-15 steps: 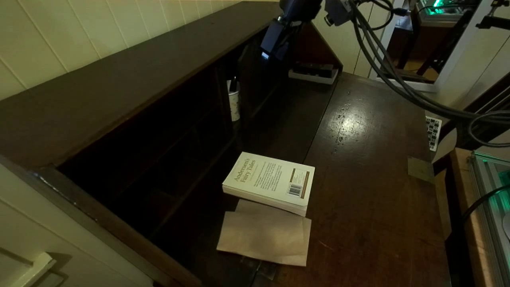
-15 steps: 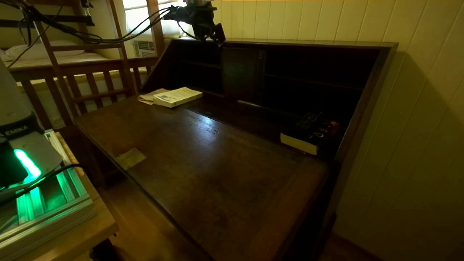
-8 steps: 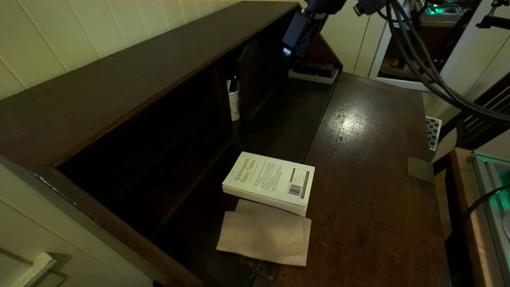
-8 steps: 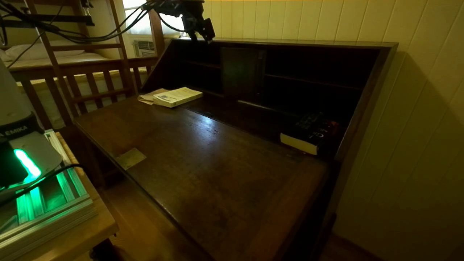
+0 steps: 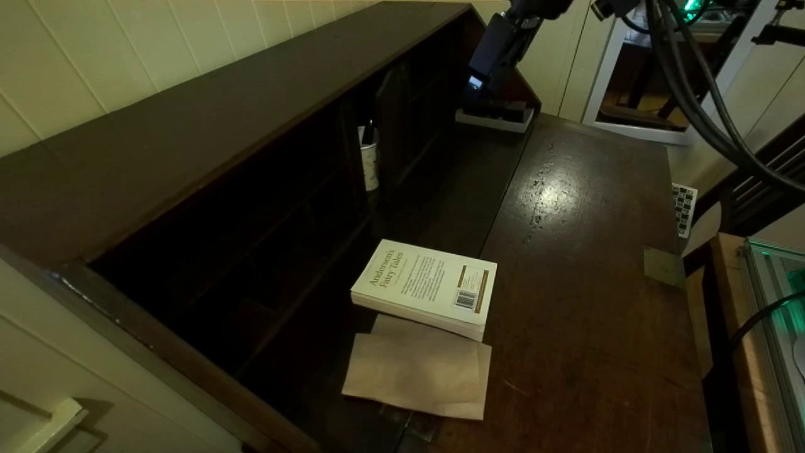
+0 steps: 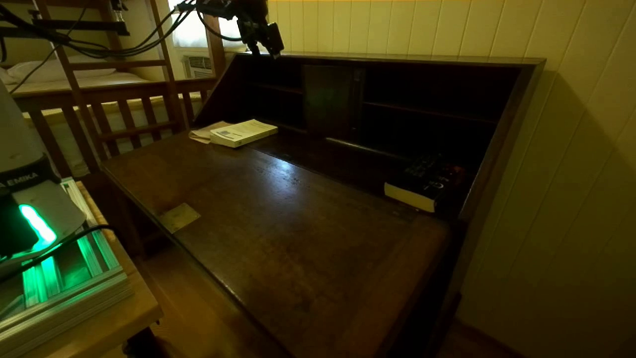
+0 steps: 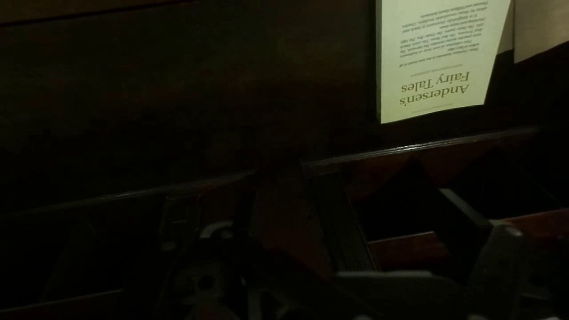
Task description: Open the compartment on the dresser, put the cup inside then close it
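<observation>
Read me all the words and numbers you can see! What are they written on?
"Andersen's Fairy Tales": on the white book; upside down in the wrist view.
"A EMIKA": on the robot's black band; the start is cut off.
Small print on the white book: mostly too small or blurred to read.
White letters on the black book: too blurred to read.
Marks on the cup: too blurred to tell whether they are words.

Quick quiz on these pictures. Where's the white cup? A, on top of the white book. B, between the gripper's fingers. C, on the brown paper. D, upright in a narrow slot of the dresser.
D: in an exterior view, the cup stands upright in a narrow slot of the dresser, showing between a divider and a dark panel.
</observation>
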You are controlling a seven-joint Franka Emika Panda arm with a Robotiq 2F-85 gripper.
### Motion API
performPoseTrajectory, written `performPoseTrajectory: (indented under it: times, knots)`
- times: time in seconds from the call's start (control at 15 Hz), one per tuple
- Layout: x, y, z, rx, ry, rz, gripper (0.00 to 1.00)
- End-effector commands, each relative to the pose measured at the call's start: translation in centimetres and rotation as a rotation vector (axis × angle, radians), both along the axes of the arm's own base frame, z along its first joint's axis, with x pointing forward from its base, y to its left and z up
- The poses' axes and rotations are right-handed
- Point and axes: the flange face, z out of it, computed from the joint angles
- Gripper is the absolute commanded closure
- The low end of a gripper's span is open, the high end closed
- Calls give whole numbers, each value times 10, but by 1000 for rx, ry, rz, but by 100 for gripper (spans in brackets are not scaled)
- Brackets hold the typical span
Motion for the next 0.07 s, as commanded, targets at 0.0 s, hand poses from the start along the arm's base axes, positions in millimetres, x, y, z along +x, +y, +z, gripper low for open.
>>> performPoseTrajectory:
  times: [0.0]
  knots:
    - [0,0,0,0,1,-1,0]
